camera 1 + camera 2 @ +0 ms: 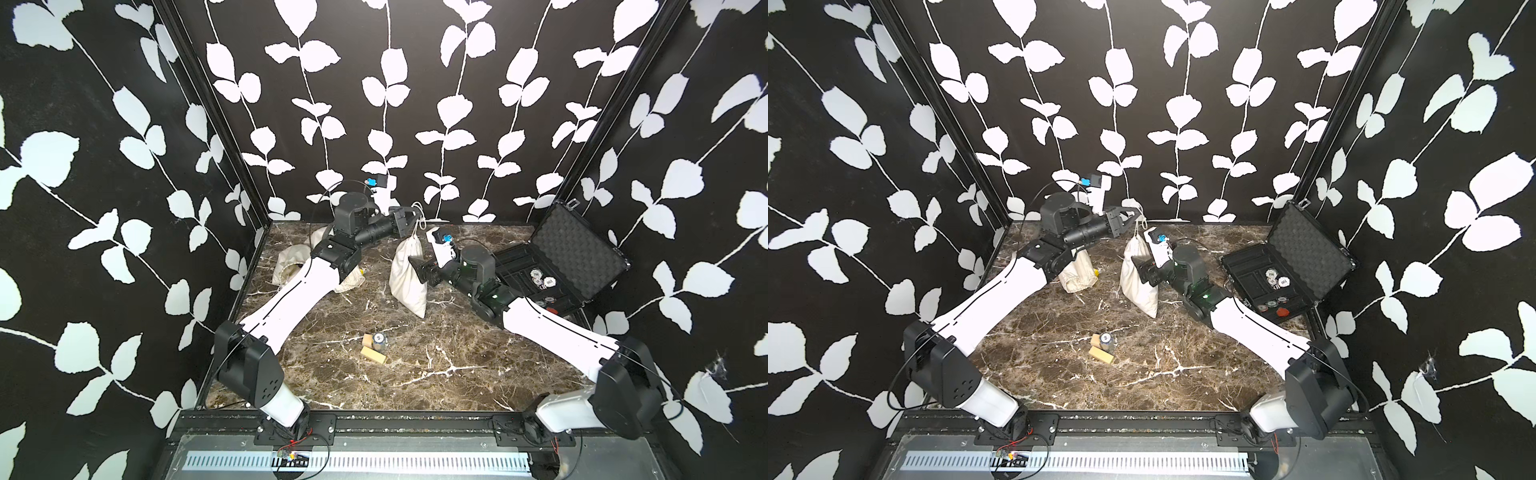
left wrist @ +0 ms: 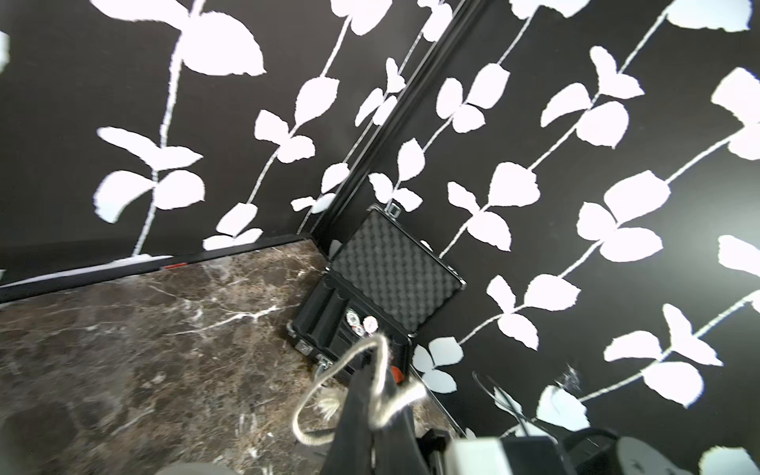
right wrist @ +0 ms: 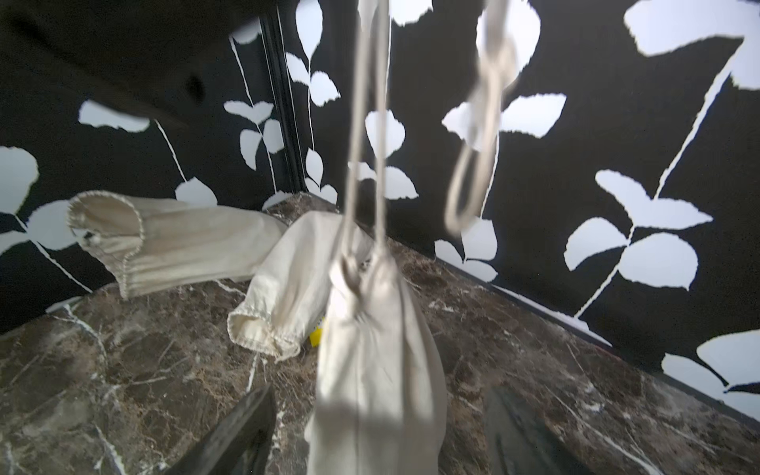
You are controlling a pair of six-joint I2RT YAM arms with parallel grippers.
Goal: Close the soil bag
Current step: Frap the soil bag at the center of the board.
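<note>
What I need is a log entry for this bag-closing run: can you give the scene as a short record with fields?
soil bag: hanging in the air by its drawstring, neck gathered
drawstring: taut, running up from the neck
left end effector: shut on the drawstring, above the bag
right end effector: open, fingers on either side of the bag
spare bags: two, lying on their sides, mouths open
case: open, chips inside

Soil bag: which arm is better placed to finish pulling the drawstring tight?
Left, probably. The left gripper is shut on the drawstring above the gathered neck of the soil bag, and the cord is taut. The right gripper is open beside the bag, holding nothing.
</note>
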